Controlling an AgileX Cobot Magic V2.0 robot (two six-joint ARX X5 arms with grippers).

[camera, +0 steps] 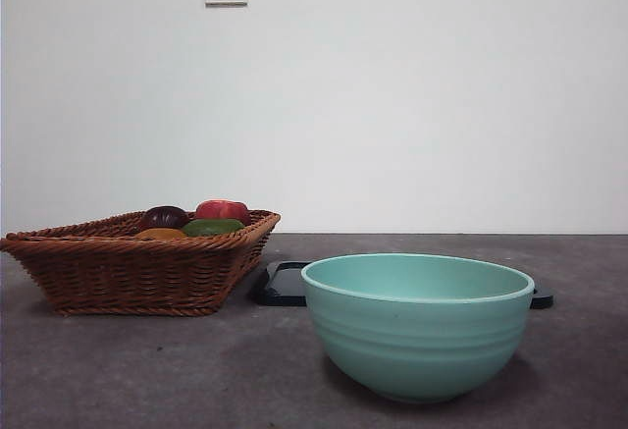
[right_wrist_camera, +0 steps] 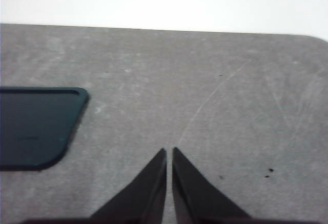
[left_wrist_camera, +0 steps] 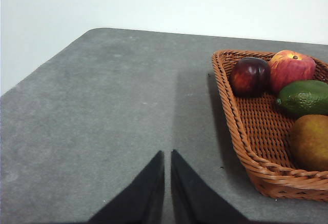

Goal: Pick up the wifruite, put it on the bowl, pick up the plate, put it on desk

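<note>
Wifruite lies in the wicker basket beside the green fruit. Bowl stands near the desk's front edge, seemingly overlapping the dark plate. Left gripper and right gripper hover, jaws pressed together, empty.

The wifruite, a dull brownish-orange oval, lay in the wicker basket just beside a green fruit. The mint-green bowl stood upright and empty on my dark grey desk, faint ribs circling its outside. The dark, flat plate lay on the desk directly behind the bowl, near the basket.
</note>
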